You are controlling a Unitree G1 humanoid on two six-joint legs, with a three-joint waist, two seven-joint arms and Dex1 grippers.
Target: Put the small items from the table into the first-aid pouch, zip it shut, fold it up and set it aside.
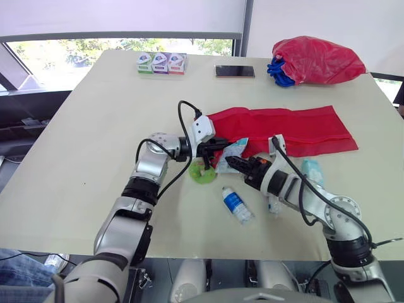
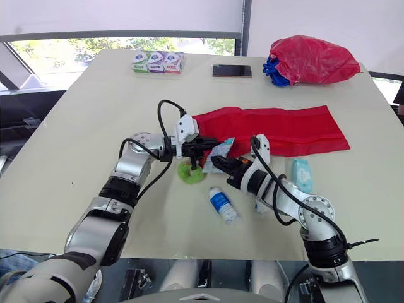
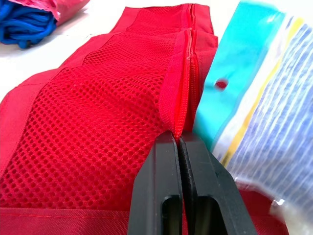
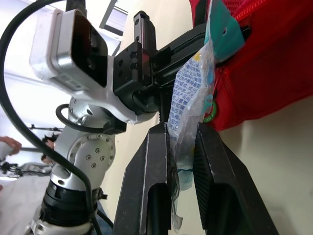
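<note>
Red mesh first-aid pouch (image 1: pixel 284 129) is lying mid-frame, left gripper (image 1: pixel 218 145) pinching its zipper edge, right gripper (image 1: pixel 231 163) clasping a clear blue-printed packet (image 1: pixel 231 152).

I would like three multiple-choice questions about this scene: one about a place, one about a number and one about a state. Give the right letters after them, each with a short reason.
1. Where does the small bottle lie, compared with the red pouch?
A. inside it
B. on top of it
C. on the table, apart from it, nearer the robot

2. How many small boxes stand in a row at the table's far edge?
A. two
B. three
C. five

3. The right gripper is:
A. shut on a plastic packet
B. open and empty
C. shut on the small bottle

Answers:
1 C: bare table shows between bottle and pouch.
2 B: a green, a purple and a red box stand side by side.
3 A: in the right wrist view both fingers pinch the packet.
</note>
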